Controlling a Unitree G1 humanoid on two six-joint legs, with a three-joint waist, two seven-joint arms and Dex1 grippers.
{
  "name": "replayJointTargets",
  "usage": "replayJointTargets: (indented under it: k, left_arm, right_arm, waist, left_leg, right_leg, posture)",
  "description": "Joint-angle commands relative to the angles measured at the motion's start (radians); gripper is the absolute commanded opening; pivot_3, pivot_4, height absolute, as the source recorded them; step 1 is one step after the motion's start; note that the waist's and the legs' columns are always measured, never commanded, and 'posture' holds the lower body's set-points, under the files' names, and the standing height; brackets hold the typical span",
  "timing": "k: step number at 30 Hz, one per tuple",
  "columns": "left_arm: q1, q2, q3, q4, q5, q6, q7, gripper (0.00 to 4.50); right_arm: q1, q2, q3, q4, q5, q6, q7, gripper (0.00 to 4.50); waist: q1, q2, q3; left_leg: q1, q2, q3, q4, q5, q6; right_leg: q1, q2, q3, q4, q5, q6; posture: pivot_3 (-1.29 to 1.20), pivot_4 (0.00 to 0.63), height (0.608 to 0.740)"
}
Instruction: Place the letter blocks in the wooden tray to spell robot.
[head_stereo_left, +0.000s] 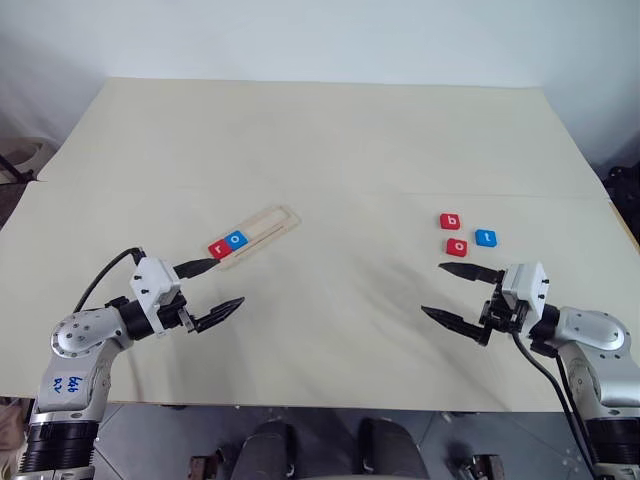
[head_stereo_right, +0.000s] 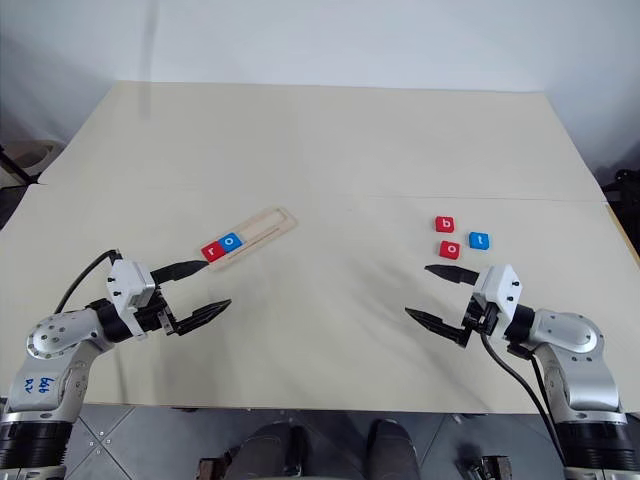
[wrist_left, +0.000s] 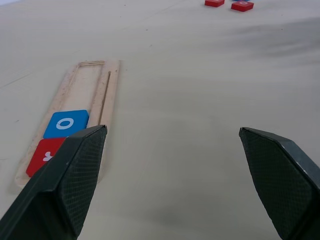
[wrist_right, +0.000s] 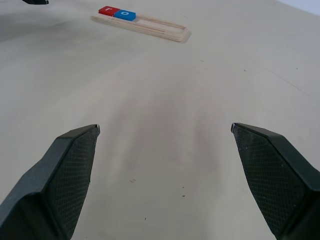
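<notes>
1. Tray (head_stereo_left: 262, 233) left of centre: red r (head_stereo_left: 217, 247), blue o (head_stereo_left: 235, 239) seated.
2. Red b (head_stereo_left: 451, 221), red o (head_stereo_left: 456, 246), blue t (head_stereo_left: 485, 238) loose on desk (head_stereo_left: 330, 140), centre right.
3. Left claw (head_stereo_left: 213, 291), right claw (head_stereo_left: 458, 293) both released, empty.

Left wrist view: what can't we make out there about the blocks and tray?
- Red r block: near corner hidden behind the left gripper's finger.
- Wooden tray: its near end is also behind that finger.
- Two red blocks far off: cut by the picture's edge, letters too small to read.
</notes>
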Motion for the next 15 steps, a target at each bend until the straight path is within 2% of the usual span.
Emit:
replayJointTargets:
  k: [1,7,15]
  left_arm:
    - [0.009,0.007,0.027,-0.024,0.017,-0.025,0.031,4.50]
    - [0.065,-0.001,0.104,-0.021,-0.024,-0.017,0.069,4.50]
    - [0.250,-0.068,0.329,0.008,-0.083,-0.052,0.163,4.50]
  right_arm:
    - [-0.013,-0.009,-0.013,-0.021,0.011,-0.001,0.000,4.43]
    - [-0.073,0.009,0.012,0.025,0.006,-0.017,0.016,4.43]
    - [-0.179,0.114,0.081,-0.001,0.037,-0.001,0.023,4.43]
  waist:
    - [0.000,0.000,0.000]
    - [-0.004,0.000,0.000]
    - [-0.005,0.000,0.000]
  left_leg:
    - [0.000,0.000,0.000,0.000,0.000,0.000]
    - [0.000,0.001,0.000,0.000,0.000,0.000]
    - [0.000,0.002,0.000,0.000,0.000,0.000]
  right_leg:
    - [0.000,0.000,0.000,0.000,0.000,0.000]
    - [0.000,0.000,0.000,0.000,0.000,0.000]
    - [0.000,0.001,0.000,0.000,0.000,0.000]
  posture:
    - [0.00,0.150,0.740]
    - [0.00,0.150,0.740]
    - [0.00,0.150,0.740]
